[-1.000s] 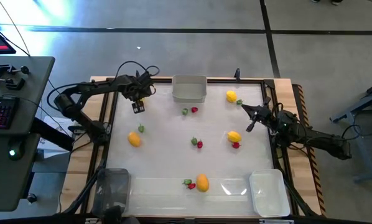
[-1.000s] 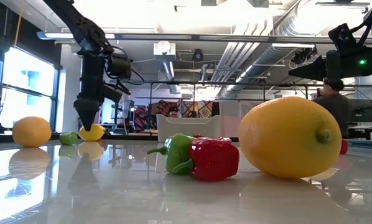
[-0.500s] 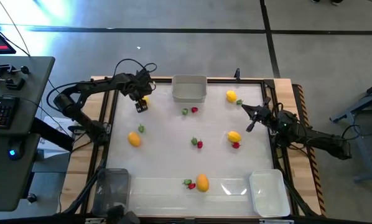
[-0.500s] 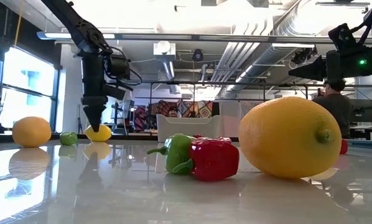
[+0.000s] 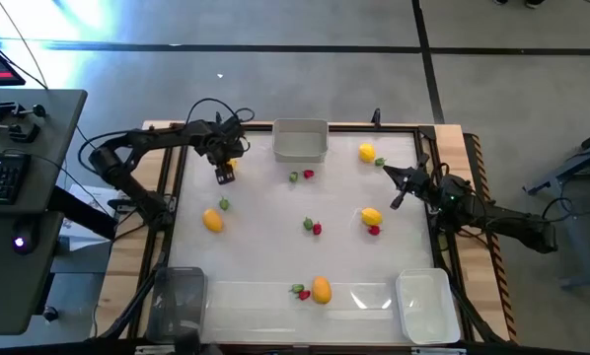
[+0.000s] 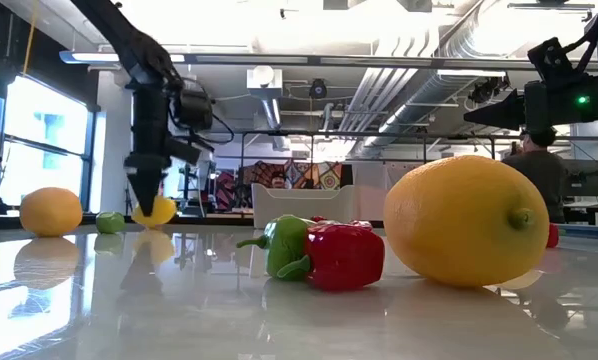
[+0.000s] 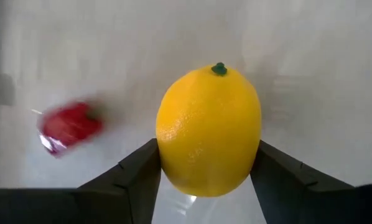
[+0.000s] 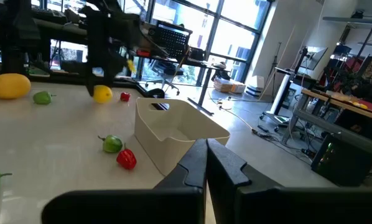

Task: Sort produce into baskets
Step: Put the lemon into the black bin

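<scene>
One lemon (image 7: 209, 130) sits clamped (just off the table (image 5: 265, 222)) in left gripper (image 5: 225, 174).

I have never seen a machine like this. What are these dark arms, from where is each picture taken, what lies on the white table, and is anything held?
These are two dark robot arms at a white table, sorting toy produce into bins. One picture looks straight down from above, one looks level across the tabletop, and two come from cameras on the wrists.

On the table lie yellow-orange toy lemons, small red pieces and small green pieces. There is a pale grey bin at the far edge, a clear dark-tinted bin and a white bin at the near corners.

The left arm's tool is shut on one yellow toy lemon, near the far left corner. The right arm's tool waits at the right side, its fingers together, holding nothing.
</scene>
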`<act>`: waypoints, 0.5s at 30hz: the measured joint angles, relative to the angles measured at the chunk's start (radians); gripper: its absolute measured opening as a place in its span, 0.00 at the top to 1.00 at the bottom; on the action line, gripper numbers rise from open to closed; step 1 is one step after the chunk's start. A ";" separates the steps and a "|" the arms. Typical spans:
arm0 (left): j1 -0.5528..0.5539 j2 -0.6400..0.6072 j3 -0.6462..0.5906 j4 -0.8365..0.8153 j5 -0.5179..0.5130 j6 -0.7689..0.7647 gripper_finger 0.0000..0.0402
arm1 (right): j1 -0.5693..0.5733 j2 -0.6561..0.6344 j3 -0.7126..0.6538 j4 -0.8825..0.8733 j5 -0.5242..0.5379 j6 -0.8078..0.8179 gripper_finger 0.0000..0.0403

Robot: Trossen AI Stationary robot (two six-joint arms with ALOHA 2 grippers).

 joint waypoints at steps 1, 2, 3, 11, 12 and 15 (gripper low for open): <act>-0.011 -0.025 0.002 -0.008 0.001 0.000 0.50 | 0.000 0.000 0.000 0.000 0.000 0.000 1.00; -0.025 -0.050 0.004 -0.021 -0.001 0.000 0.50 | 0.000 0.000 0.000 0.000 0.000 0.000 1.00; -0.044 -0.073 0.004 -0.042 -0.003 -0.003 0.50 | 0.000 0.000 0.000 0.000 0.000 0.000 1.00; -0.296 -0.294 0.004 -0.142 0.098 -0.178 0.50 | 0.000 0.000 0.000 0.000 0.000 0.000 1.00; -0.339 -0.321 0.004 -0.146 0.111 -0.213 0.50 | 0.000 0.000 0.000 0.000 0.000 0.000 1.00; -0.477 -0.384 0.004 -0.164 0.126 -0.326 0.50 | 0.000 0.000 0.000 0.000 0.000 0.000 1.00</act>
